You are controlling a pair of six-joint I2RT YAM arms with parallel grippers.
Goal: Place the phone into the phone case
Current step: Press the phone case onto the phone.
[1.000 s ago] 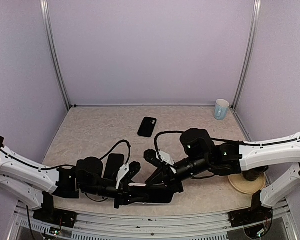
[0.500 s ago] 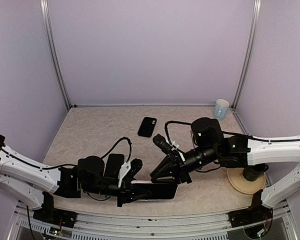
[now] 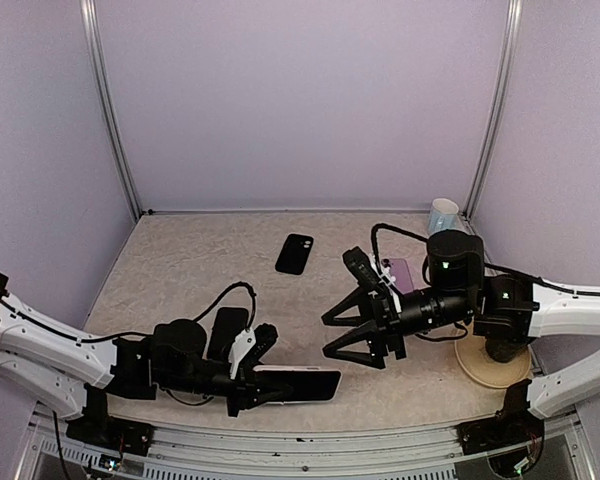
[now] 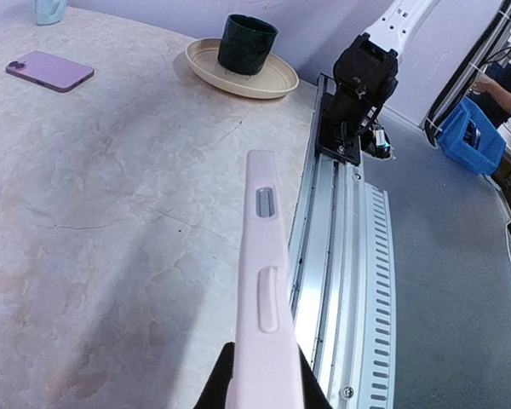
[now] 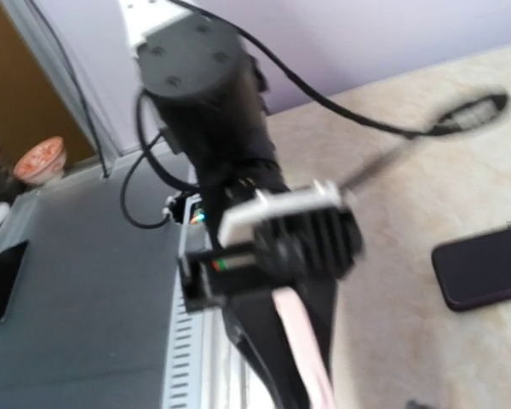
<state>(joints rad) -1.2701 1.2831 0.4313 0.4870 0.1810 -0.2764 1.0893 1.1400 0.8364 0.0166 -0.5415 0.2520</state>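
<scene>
1. From where I stand, the left gripper (image 3: pixel 252 380) is low over the near edge of the table (image 3: pixel 180 260). Its jaws are narrow and clamped on one end of the case (image 3: pixel 298 384).
2. The case juts out from that gripper toward the right arm. It is held on edge, just above the table.
3. In the left wrist view the case (image 4: pixel 264 281) is pale pink and seen edge-on, with button bumps along its side. The left gripper (image 4: pixel 264 390) pinches it at the bottom of that view.
4. The right gripper (image 3: pixel 327 338) hangs just beyond the free end of the case, apart from it, and faces the left arm. Its jaws are spread wide with nothing between them.
5. The phone (image 3: pixel 398 272) is purple and lies flat on the table behind the right gripper, beside its wrist on the far side. The arm partly hides it.
6. From the left gripper the phone (image 4: pixel 49 70) is well ahead, far past the case tip.
7. A black phone (image 3: pixel 295 253) lies flat farther back, well apart from both grippers.
8. A dark slab (image 3: pixel 228 330) rests on the table just behind the left gripper.
9. A plate (image 3: pixel 475 372) with a mug (image 4: pixel 247 43) on it sits under the right arm, behind its gripper.
10. A cup (image 3: pixel 442 217) stands in the far right corner.
11. The right wrist view is blurred. It shows the left arm and the pink case (image 5: pixel 302 349).
</scene>
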